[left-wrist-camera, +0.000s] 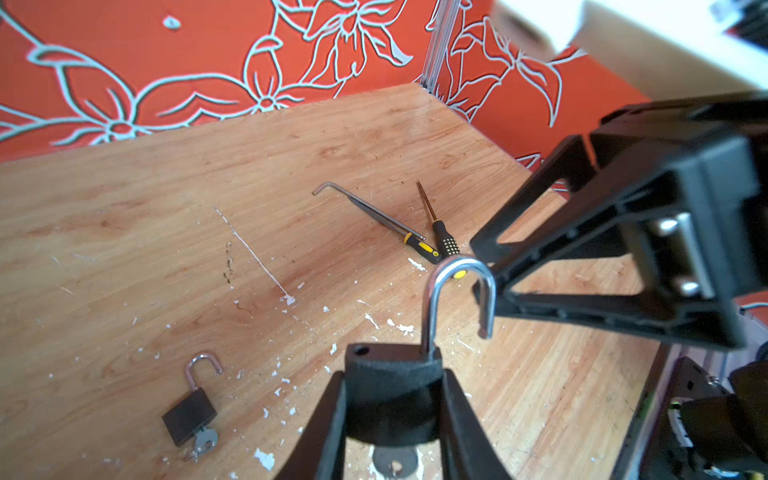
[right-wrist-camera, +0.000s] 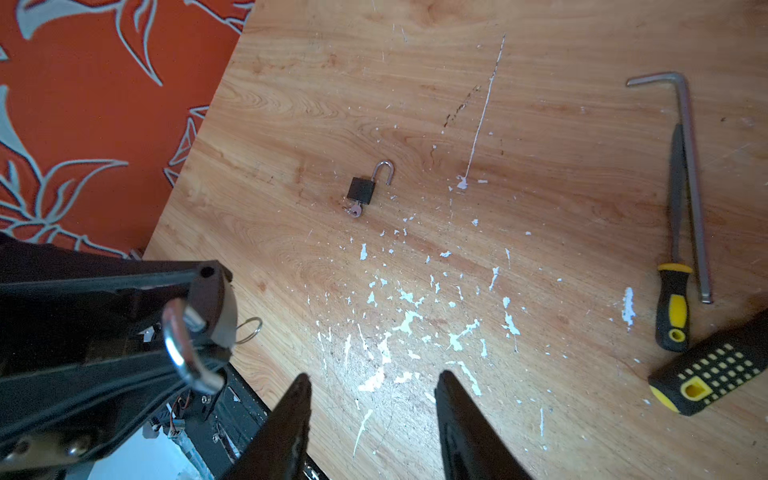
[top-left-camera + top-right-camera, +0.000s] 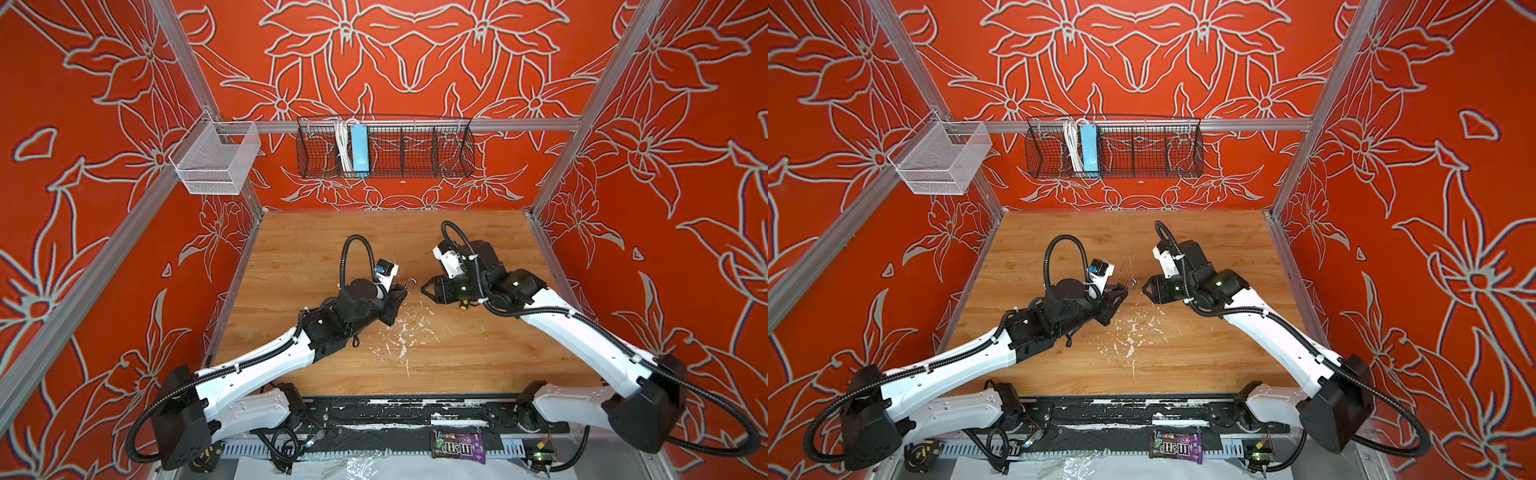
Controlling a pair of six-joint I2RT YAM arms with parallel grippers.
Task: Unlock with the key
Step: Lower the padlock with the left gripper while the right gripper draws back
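Partly hidden, padlock point(image 1: 392, 386) in left gripper point(image 1: 395, 399) — key point(image 1: 395, 462) cut off, shackle point(image 1: 457, 264) open

The left arm point(image 3: 257, 365) and right arm point(image 3: 582, 336) reach in from the near corners over a wooden worktop point(image 3: 316, 249). Their tips face each other near its middle, close but not touching. The left gripper point(image 3: 402, 293) is clamped on a padlock point(image 3: 411, 284), its silver shackle hooking up past the fingertips. The right gripper point(image 3: 427, 292) has its jaws parted. White flecks point(image 3: 401, 336) scatter across the wood just in front of them. On the back wall hangs a black wire basket point(image 3: 415, 153) holding a blue power strip point(image 3: 359, 149) and a white cable point(image 3: 342, 145). A white mesh basket point(image 3: 216, 160) hangs at the left corner. An M&M's packet point(image 3: 459, 446) lies by the near edge.
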